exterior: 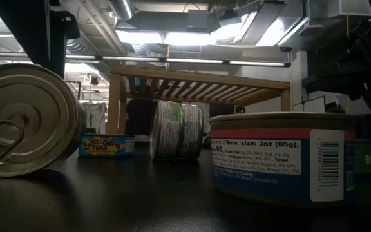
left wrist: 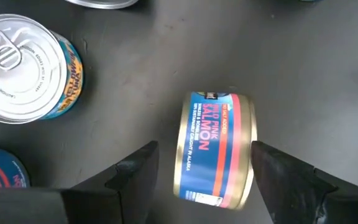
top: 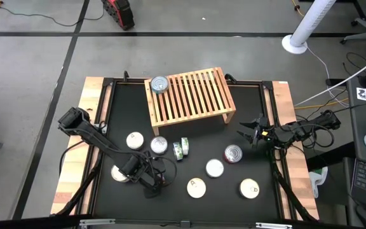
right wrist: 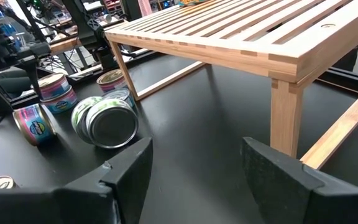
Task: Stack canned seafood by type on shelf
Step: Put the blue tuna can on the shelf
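Left gripper (left wrist: 204, 180) hangs low over the front left of the black tabletop (top: 246, 117), fingers spread on either side of a pink salmon tin (left wrist: 215, 149) that lies on its side, its blue and red label up; whether the fingers touch it cannot be told. Right gripper (top: 250, 135) waits spread and empty beside the shelf's right end, pointing at the shelf leg.

Matte black covers the tabletop, edged by light wooden side rails (top: 88, 137), on a grey floor with dark lines; a red object and a white fan base stand beyond.

One shelf (top: 192, 98), light wood with a slatted top on short legs, sits at the back centre. One silver-lidded tin (top: 159, 84) rests on its left end. Nine more tins lie on the black surface in front: two green-labelled ones (top: 181, 149) lying together on their sides, a red-labelled one (top: 233, 153), and flat round tins with cream or silver lids, one showing a pull tab (exterior: 24, 119)
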`<move>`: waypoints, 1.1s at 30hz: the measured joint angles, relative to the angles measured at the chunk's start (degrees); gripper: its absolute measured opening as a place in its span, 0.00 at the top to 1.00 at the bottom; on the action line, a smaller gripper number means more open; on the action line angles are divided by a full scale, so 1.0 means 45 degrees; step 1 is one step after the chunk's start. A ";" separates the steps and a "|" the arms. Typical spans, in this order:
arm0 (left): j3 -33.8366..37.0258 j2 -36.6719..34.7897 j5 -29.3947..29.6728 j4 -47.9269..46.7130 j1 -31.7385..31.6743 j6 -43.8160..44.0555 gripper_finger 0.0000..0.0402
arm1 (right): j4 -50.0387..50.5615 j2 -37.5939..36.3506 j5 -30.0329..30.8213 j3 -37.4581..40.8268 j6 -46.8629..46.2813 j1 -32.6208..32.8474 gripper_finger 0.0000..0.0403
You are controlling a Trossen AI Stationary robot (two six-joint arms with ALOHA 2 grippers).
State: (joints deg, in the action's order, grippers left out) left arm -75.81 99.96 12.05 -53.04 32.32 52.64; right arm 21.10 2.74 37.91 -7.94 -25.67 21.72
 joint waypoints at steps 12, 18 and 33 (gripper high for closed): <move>0.0792 0.0047 -0.0304 0.0873 -0.0024 0.0143 0.39 | 0.0000 0.0005 -0.0003 0.0000 0.0000 0.0000 0.40; 0.0792 0.0040 -0.0336 0.0822 -0.0049 0.0309 0.39 | -0.0005 0.0000 0.0000 0.0000 0.0005 0.0005 0.40; 0.0773 -0.0663 -0.2140 -0.1189 -0.0311 -0.2921 0.39 | -0.0049 0.0000 -0.0001 0.0000 0.0000 0.0005 0.40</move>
State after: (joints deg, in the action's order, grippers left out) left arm -72.34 96.98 2.42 -58.39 30.92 39.50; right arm 20.88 2.74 37.91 -7.94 -25.67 21.74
